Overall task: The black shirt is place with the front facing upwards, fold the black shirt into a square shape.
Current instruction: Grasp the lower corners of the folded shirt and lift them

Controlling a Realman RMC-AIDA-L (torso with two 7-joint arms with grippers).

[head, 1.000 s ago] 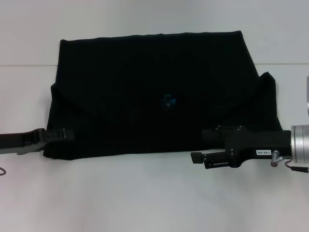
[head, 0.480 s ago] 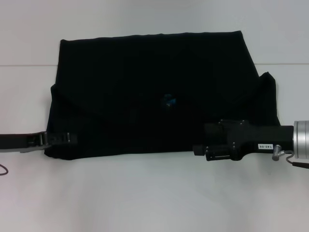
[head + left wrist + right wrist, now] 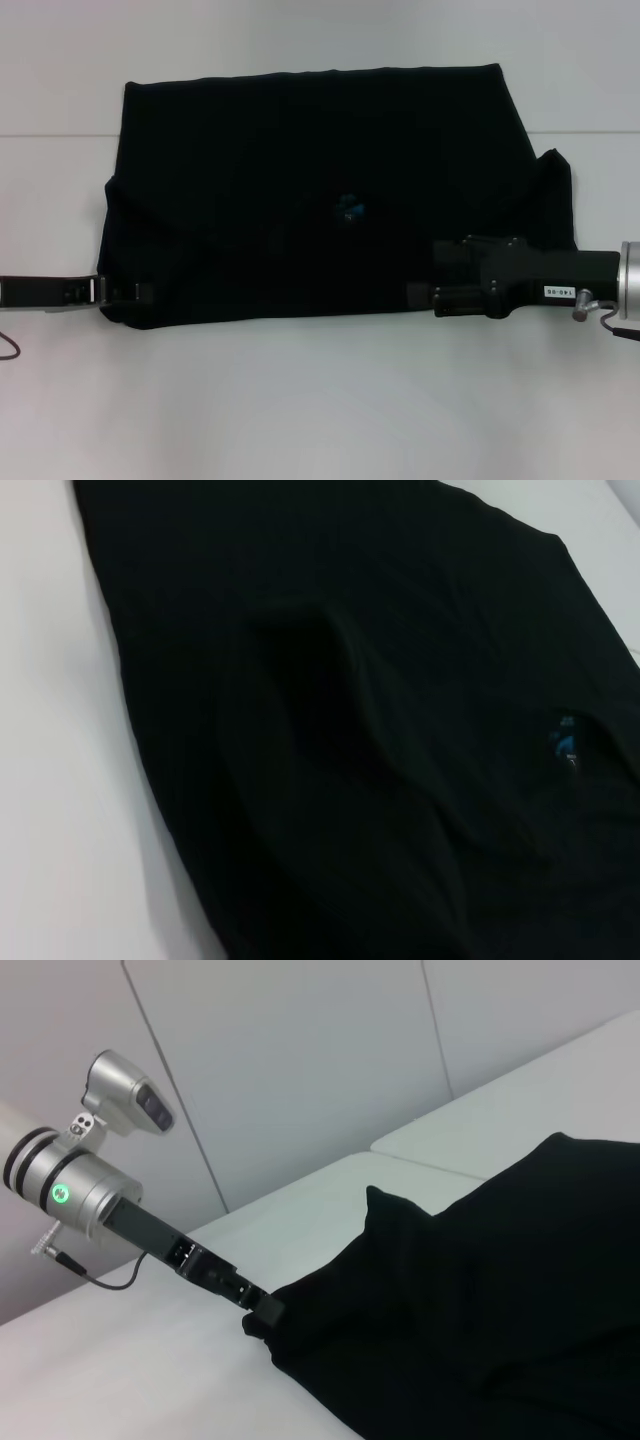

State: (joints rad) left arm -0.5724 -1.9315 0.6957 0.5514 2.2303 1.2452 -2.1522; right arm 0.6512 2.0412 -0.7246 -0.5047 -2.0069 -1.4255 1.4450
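Note:
The black shirt [image 3: 300,180] lies flat on the white table [image 3: 320,400], its sides folded inward and a small blue neck label [image 3: 349,208] showing near the middle. My left gripper [image 3: 128,292] sits at the shirt's near left corner, reaching in from the left. Over the near edge toward the right lies my right gripper [image 3: 420,296]. The left wrist view shows the black shirt [image 3: 380,730] with a raised crease and the blue label [image 3: 562,742]. In the right wrist view the left gripper [image 3: 262,1312] touches a corner of the black shirt [image 3: 480,1310].
White table surface [image 3: 60,200] surrounds the shirt on all sides, with a seam line running across at the back. A thin cable [image 3: 8,345] trails off the left arm. A pale panelled wall [image 3: 300,1060] stands behind the table.
The right gripper has shifted slightly above the shirt's near edge. The left gripper has shifted slightly nearer along the left corner.

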